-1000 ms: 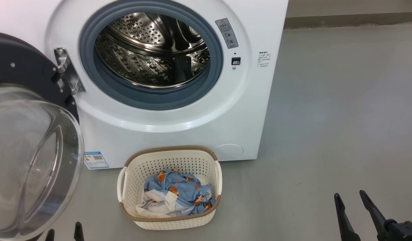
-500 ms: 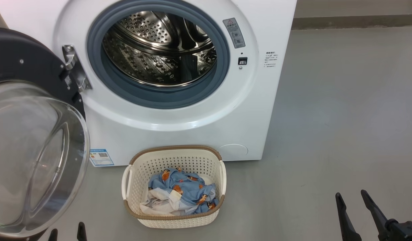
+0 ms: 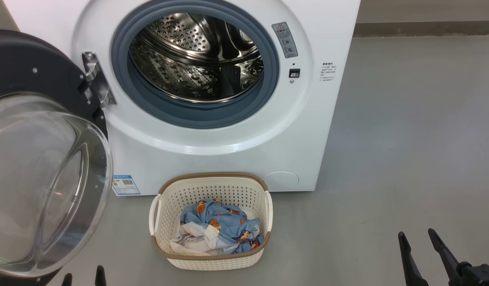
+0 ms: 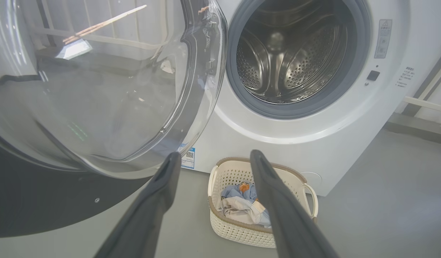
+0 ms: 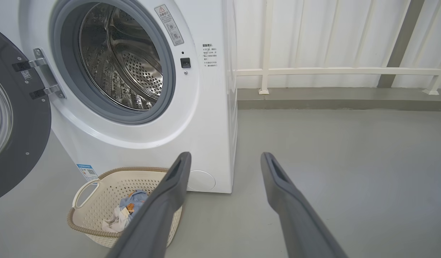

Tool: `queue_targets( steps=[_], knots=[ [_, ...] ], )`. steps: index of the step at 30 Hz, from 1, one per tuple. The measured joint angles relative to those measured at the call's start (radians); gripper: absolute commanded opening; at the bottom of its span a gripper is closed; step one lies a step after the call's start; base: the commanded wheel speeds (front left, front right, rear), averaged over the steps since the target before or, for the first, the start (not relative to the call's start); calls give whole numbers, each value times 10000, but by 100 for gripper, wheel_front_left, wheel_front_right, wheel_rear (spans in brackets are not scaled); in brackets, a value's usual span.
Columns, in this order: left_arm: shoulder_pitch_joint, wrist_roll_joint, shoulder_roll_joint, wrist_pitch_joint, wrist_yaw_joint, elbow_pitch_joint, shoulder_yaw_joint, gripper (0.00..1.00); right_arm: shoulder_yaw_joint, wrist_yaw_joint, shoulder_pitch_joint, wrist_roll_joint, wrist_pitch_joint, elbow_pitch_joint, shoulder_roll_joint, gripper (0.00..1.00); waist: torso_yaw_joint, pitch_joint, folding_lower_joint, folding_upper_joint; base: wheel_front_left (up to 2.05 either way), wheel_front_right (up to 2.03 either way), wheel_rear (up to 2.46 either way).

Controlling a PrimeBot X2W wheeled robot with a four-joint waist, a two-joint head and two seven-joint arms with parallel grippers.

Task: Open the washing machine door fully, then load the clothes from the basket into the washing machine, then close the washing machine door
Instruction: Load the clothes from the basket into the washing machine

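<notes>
The white washing machine stands with its steel drum bare. Its round door hangs swung out to the left, glass bowl facing me. On the floor in front sits the cream basket holding the clothes, blue printed fabric over a white piece. My left gripper is open at the lower left, below the door. My right gripper is open at the lower right, well right of the basket.
Grey floor spreads wide to the right of the machine. A white railing and wall run behind it, with a low kerb along the floor's far edge.
The whole head view has shifted rightward, so the camera moved. Both grippers stay open in the same places at the bottom edge.
</notes>
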Motion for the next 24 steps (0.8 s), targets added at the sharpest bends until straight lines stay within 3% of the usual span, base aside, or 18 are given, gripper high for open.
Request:
queue_targets(
  steps=[24],
  knots=[
    [1, 263, -4, 0, 6, 21, -4, 100, 31, 0, 0, 0, 0, 2, 0, 100, -61, 96, 1, 1, 0, 0, 0]
  ],
)
